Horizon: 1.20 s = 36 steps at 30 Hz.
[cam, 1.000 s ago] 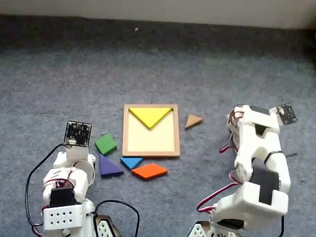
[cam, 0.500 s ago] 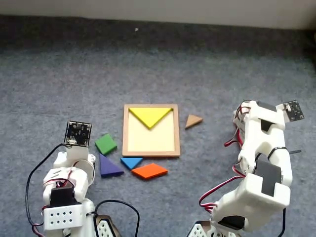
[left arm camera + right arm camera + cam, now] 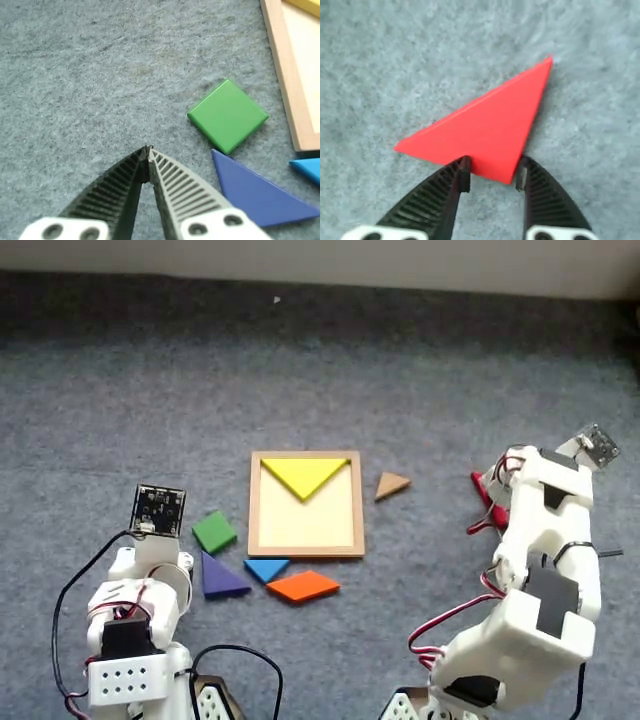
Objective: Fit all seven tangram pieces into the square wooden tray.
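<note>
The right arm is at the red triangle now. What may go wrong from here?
The right gripper sits at one corner of the flat red triangle, not its middle, so the piece may slip or swing when lifted.
The small brown triangle lies between it and the square wooden tray; a low carry could knock it.
The yellow triangle already lies along the tray's far side; the red one might land on it.

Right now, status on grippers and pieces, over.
Left gripper shut, empty, near green square. Right gripper open, astride red triangle corner. Tray holds yellow triangle only.
</note>
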Each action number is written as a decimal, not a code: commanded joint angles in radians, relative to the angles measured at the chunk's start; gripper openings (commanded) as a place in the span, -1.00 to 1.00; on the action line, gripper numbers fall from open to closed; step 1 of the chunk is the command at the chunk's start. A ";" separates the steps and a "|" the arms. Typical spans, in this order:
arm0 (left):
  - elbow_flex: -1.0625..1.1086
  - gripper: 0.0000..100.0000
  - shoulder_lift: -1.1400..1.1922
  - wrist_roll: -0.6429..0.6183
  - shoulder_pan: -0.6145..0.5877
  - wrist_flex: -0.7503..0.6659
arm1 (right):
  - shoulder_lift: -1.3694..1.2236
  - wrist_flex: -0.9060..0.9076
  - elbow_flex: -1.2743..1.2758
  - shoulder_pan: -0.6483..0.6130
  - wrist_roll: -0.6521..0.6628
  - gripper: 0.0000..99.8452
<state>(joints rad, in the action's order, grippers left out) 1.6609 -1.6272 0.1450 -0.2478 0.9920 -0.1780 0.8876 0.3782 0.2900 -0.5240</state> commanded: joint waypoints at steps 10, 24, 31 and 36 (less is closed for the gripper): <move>-0.007 -0.93 -0.008 -0.008 -0.015 -0.014 | 0.001 0.521 -0.486 0.093 0.597 -0.70; -0.007 -0.93 -0.008 -0.008 -0.015 -0.011 | -0.305 0.294 -0.685 -0.076 0.672 -0.81; -0.007 -0.93 -0.008 -0.008 -0.015 -0.011 | -0.446 0.298 -0.909 -0.081 0.672 -0.97; -0.007 -0.93 -0.008 -0.008 -0.015 -0.011 | -0.538 0.371 -0.929 -0.097 0.680 -0.98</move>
<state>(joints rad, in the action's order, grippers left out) 1.6609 -1.6272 0.1450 -0.2478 0.9920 -0.6951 1.2006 -0.4948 0.2225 0.1389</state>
